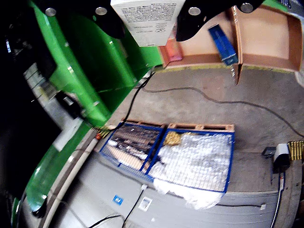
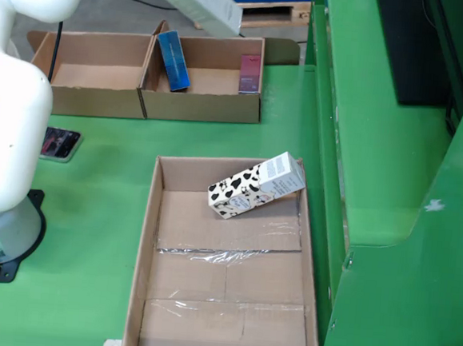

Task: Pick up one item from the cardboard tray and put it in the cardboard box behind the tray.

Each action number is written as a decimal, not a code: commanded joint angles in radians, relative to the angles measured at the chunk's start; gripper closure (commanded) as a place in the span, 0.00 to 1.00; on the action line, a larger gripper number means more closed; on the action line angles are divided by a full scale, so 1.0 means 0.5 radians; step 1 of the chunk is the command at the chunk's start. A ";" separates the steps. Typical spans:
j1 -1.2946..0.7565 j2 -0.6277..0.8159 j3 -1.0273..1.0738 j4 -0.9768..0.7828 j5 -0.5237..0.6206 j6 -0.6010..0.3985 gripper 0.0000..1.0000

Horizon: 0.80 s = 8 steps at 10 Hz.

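Gripper-camera view first: the gripper [image 1: 151, 19] sits at twelve o'clock, its two black fingers [image 1: 197, 16] pinching a white carton [image 1: 149, 19] between them, printed face toward the lens. Past the carton, toward one o'clock, lies the open box [image 1: 202, 50] with a blue pack [image 1: 222, 43] leaning inside near its right wall and a pink pack [image 1: 173, 50] just under the carton's lower edge. A second box [image 1: 266, 40] adjoins it at two o'clock. Below, at six o'clock, grey floor shows with a black cable [image 1: 223, 99] and a blue wire cage [image 1: 171, 154] on a pallet.

From the fixed overhead view, the carton [image 2: 198, 0] hangs tilted at twelve o'clock, above the far rim of the right-hand box [image 2: 201, 106], whose middle floor is bare between the blue pack [image 2: 173, 60] at its left and the pink pack [image 2: 250, 72] at its right. The left box [image 2: 95, 74] shares a wall with it. At six o'clock the tray [image 2: 149, 247] holds one cow-spotted carton [image 2: 254, 187] lying across its far end, touching the right wall; the rest of the tray floor is open. The white arm [image 2: 14, 84] fills nine o'clock. A raised green ledge [image 2: 392, 170] runs close along the tray's right side.
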 commanded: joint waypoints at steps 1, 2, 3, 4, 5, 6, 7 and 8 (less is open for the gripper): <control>-0.038 -0.061 0.055 -0.277 0.983 0.045 1.00; -0.026 -0.097 0.055 -0.240 0.982 0.047 1.00; -0.026 -0.097 0.055 -0.240 0.982 0.047 1.00; -0.002 -0.231 0.055 -0.089 0.884 0.072 1.00; 0.030 -0.378 0.055 0.135 0.692 0.088 1.00; 0.081 -0.478 0.055 0.300 0.486 0.095 1.00; 0.130 -0.542 0.055 0.429 0.262 0.075 1.00; 0.189 -0.609 0.055 0.543 -0.013 0.027 1.00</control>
